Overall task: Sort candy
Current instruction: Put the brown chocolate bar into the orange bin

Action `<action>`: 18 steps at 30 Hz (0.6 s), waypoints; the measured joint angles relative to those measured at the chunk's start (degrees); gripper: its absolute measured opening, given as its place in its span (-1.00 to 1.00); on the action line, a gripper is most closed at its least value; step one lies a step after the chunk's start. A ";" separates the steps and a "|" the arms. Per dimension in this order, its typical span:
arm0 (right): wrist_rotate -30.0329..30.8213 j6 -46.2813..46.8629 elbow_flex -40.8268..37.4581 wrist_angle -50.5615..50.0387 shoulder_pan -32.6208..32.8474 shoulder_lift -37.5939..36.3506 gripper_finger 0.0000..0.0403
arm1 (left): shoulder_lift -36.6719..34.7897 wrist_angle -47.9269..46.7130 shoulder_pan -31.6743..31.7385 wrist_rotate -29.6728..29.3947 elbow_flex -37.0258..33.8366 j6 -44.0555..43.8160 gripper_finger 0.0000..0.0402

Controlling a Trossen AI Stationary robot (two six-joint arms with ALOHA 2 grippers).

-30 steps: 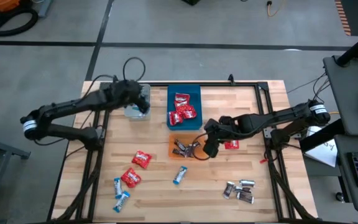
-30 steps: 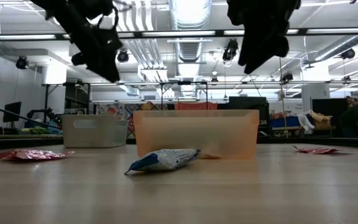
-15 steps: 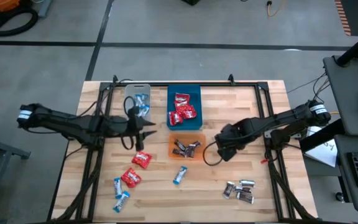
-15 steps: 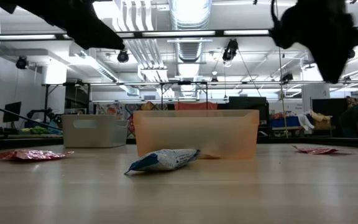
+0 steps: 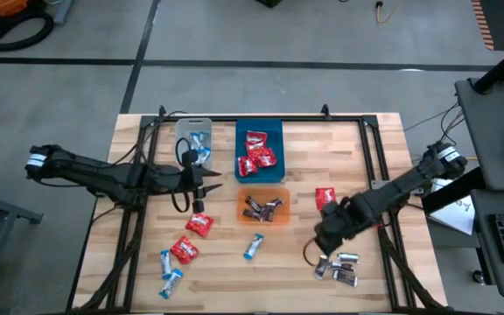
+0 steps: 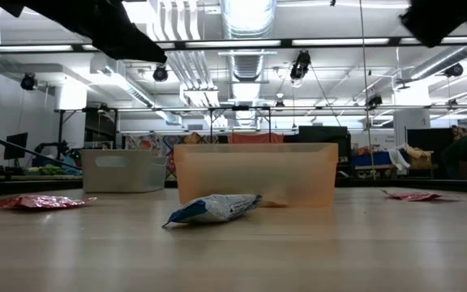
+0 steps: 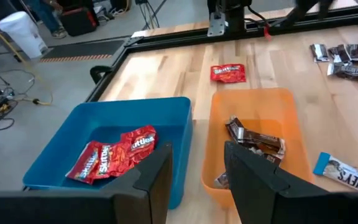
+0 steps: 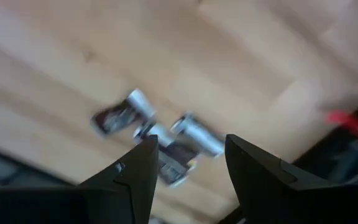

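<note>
Wrapped candies lie on the wooden table. Brown-silver ones (image 5: 337, 267) are near the right front, also visible in the right wrist view as brown-silver candies (image 8: 160, 137). A red candy (image 5: 325, 198) lies right of the orange bin. Red candies (image 5: 199, 225) and blue-and-white candies (image 5: 253, 247) lie toward the near left. My right gripper (image 5: 325, 241) hovers open just above the brown-silver group, its fingers (image 8: 135, 174) on either side in its wrist view. My left gripper (image 5: 206, 185) is open, level, left of the orange bin, and empty (image 7: 197, 180).
The orange bin (image 5: 263, 206) holds brown-silver candies, the blue bin (image 5: 259, 150) red ones, and the clear bin (image 5: 194, 142) blue-and-white ones. In the low view a blue-and-white candy (image 6: 213, 208) lies before the orange bin (image 6: 255, 174). A black frame rail (image 5: 383, 219) runs along the table's right side.
My right gripper has swung from above the orange bin toward the table's near right, ending over the brown-silver candies and uncovering the red candy beside the bin. My left gripper drew back from the clear bin toward the near edge, then held still.
</note>
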 joint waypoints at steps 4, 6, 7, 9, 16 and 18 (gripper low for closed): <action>-1.01 4.61 -1.81 7.38 5.05 0.00 -0.12 | 0.81 0.89 0.02 -0.04 0.42 0.85 -0.36; -1.05 9.35 -3.11 8.92 6.91 0.02 -0.12 | 1.32 2.93 0.02 -0.08 0.37 1.89 -0.36; -1.03 12.56 -3.95 8.95 7.58 0.02 -0.12 | 1.61 4.07 0.02 -0.09 0.28 2.23 -0.36; -0.94 18.99 -5.66 9.02 8.83 0.21 -0.12 | 2.42 6.00 0.02 -0.09 0.26 2.37 -0.36; -1.25 12.73 -8.59 12.18 12.13 2.13 -0.12 | 5.67 6.78 0.02 -0.09 1.43 2.58 -0.36; -1.25 7.75 -8.93 11.98 12.59 3.11 -0.12 | 6.50 6.69 0.02 -0.09 1.85 2.60 -0.36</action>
